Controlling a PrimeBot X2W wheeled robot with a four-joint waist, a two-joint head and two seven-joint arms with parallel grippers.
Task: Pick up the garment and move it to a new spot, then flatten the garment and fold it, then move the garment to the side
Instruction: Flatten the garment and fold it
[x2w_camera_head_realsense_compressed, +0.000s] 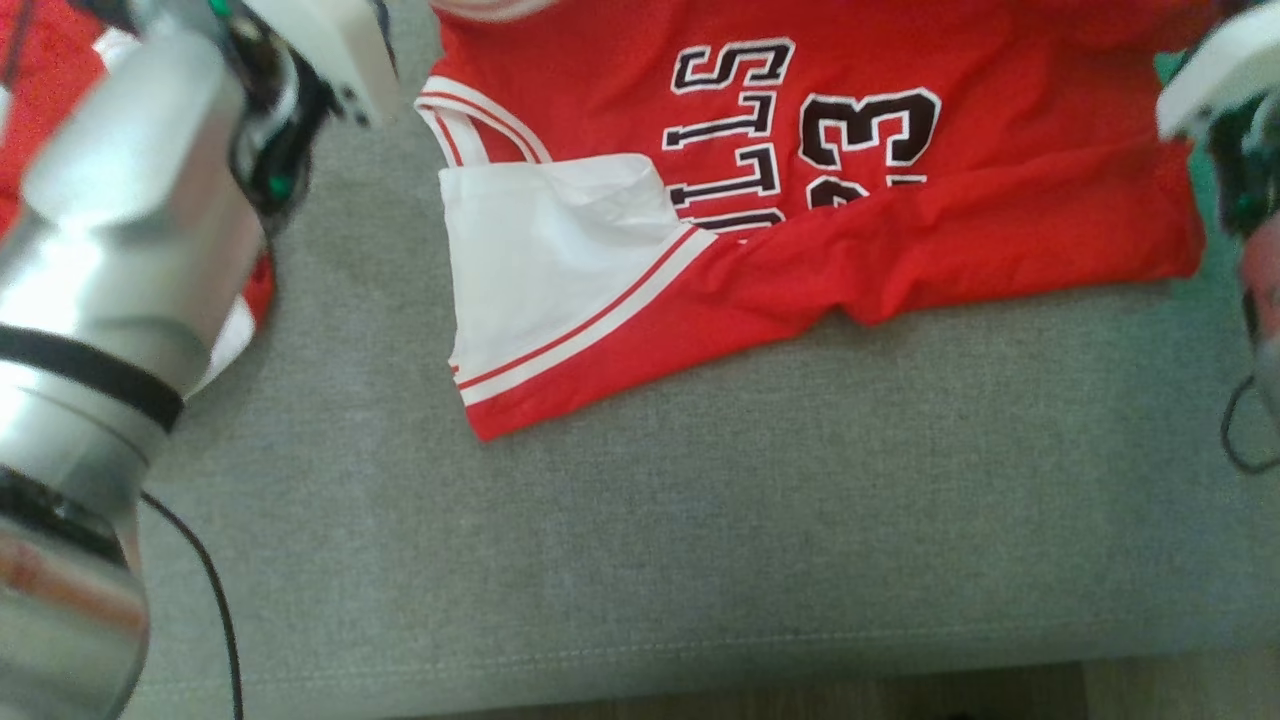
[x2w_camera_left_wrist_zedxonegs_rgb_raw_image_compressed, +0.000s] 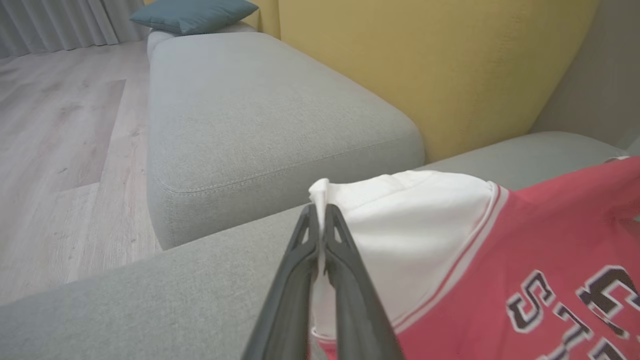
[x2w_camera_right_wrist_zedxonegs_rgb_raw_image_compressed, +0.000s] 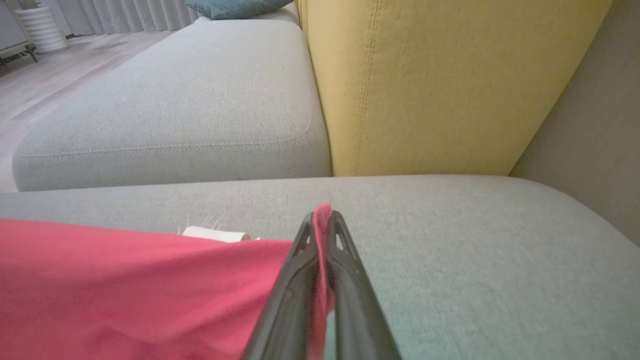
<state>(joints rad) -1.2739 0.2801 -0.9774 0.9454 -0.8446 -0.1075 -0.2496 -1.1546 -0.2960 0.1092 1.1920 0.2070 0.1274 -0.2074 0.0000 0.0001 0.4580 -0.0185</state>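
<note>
The garment (x2w_camera_head_realsense_compressed: 900, 230) is a red basketball jersey with black lettering and a white side panel (x2w_camera_head_realsense_compressed: 540, 260), its far side held up off the grey sofa seat (x2w_camera_head_realsense_compressed: 700, 520). In the left wrist view my left gripper (x2w_camera_left_wrist_zedxonegs_rgb_raw_image_compressed: 320, 220) is shut on a pinch of the garment's white fabric (x2w_camera_left_wrist_zedxonegs_rgb_raw_image_compressed: 410, 225). My right gripper (x2w_camera_right_wrist_zedxonegs_rgb_raw_image_compressed: 322, 225) is shut on a fold of the garment's red cloth (x2w_camera_right_wrist_zedxonegs_rgb_raw_image_compressed: 125, 280), which trails off to the left. In the head view my silver left forearm (x2w_camera_head_realsense_compressed: 120, 250) stands at the left and my right wrist (x2w_camera_head_realsense_compressed: 1230, 90) at the upper right edge; their fingers are hidden there.
A yellow backrest (x2w_camera_left_wrist_zedxonegs_rgb_raw_image_compressed: 440, 65) rises behind the seat. A second grey cushion (x2w_camera_left_wrist_zedxonegs_rgb_raw_image_compressed: 260, 110) with a teal pillow (x2w_camera_left_wrist_zedxonegs_rgb_raw_image_compressed: 195, 15) extends beyond it, beside the wooden floor (x2w_camera_left_wrist_zedxonegs_rgb_raw_image_compressed: 60, 125). A black cable (x2w_camera_head_realsense_compressed: 215, 600) hangs by my left arm. The seat's front edge (x2w_camera_head_realsense_compressed: 700, 670) runs along the bottom.
</note>
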